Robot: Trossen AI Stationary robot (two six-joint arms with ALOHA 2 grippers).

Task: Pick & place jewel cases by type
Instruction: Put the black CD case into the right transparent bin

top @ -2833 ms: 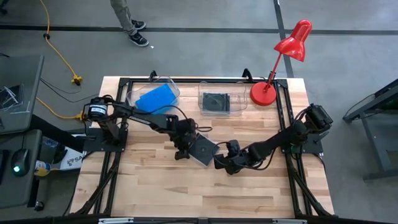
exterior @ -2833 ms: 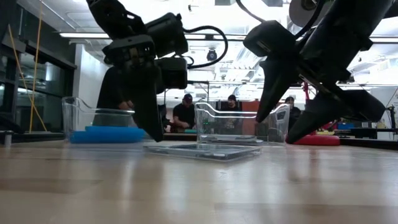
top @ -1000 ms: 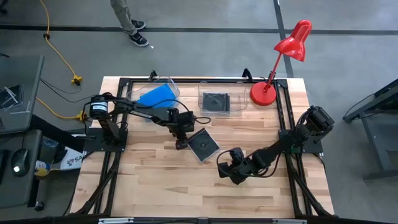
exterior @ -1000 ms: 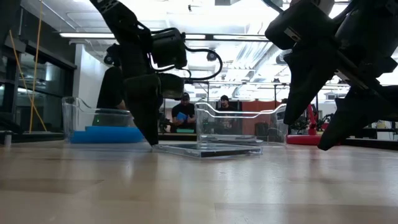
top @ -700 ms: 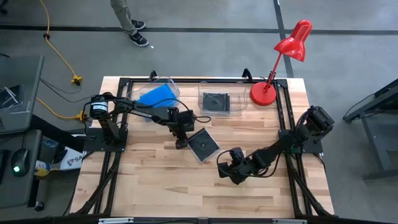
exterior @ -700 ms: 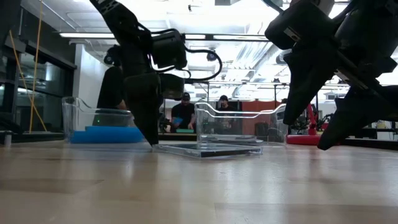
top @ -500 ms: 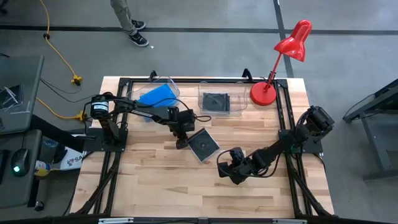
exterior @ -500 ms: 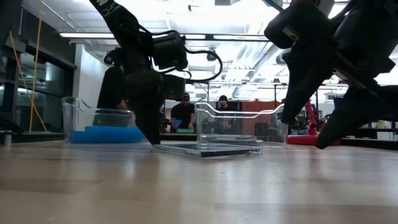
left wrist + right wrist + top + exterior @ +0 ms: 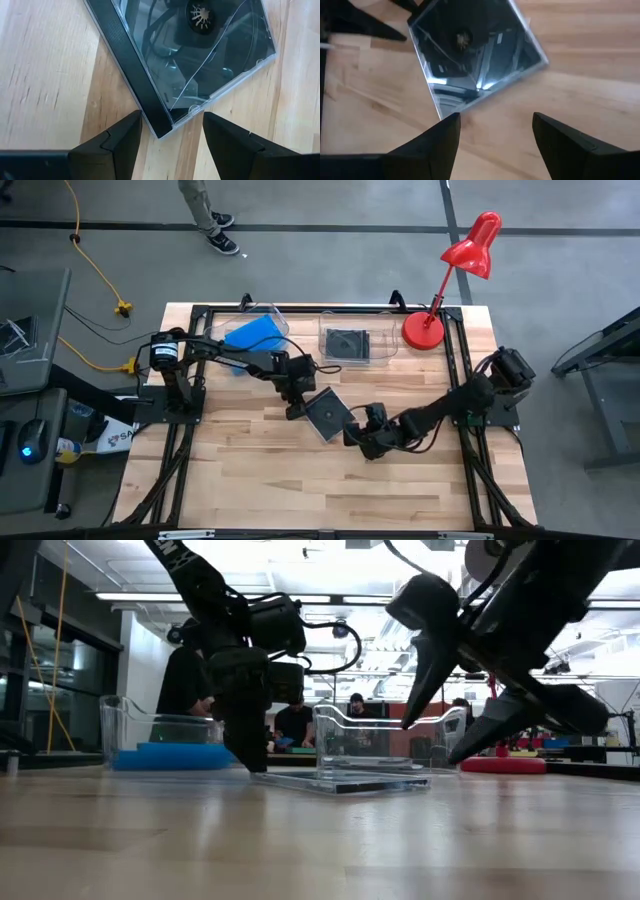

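Observation:
One black jewel case (image 9: 325,416) with a clear lid lies flat on the wood, also seen in the low view (image 9: 345,781). My left gripper (image 9: 296,410) is open at the case's left corner (image 9: 161,131), fingertips down near the table (image 9: 245,760), one finger on each side of that corner. My right gripper (image 9: 352,436) is open just right of and nearer than the case (image 9: 475,60), raised off the table (image 9: 428,743). Blue cases (image 9: 250,337) lie in the far-left clear tub. A black case (image 9: 348,344) lies in the tub beside it. My left gripper (image 9: 171,117) has the case's corner between its open fingers, coming from above and the left. One finger (image 9: 131,131) stands right against the black spine edge (image 9: 145,115). I cannot tell whether it touches. The case lies flat on the table.
Two clear tubs stand at the far edge, the left one (image 9: 120,730) and the right one (image 9: 385,735). A red desk lamp's base (image 9: 424,330) is at the far right. Bare wood stretches along the near half. People sit in the room beyond.
My right gripper has moved from the near right toward the case, toward the table's left and far edge, and now hangs closer to it with its fingers tipped toward it. My left gripper and the case have shifted slightly toward the right.

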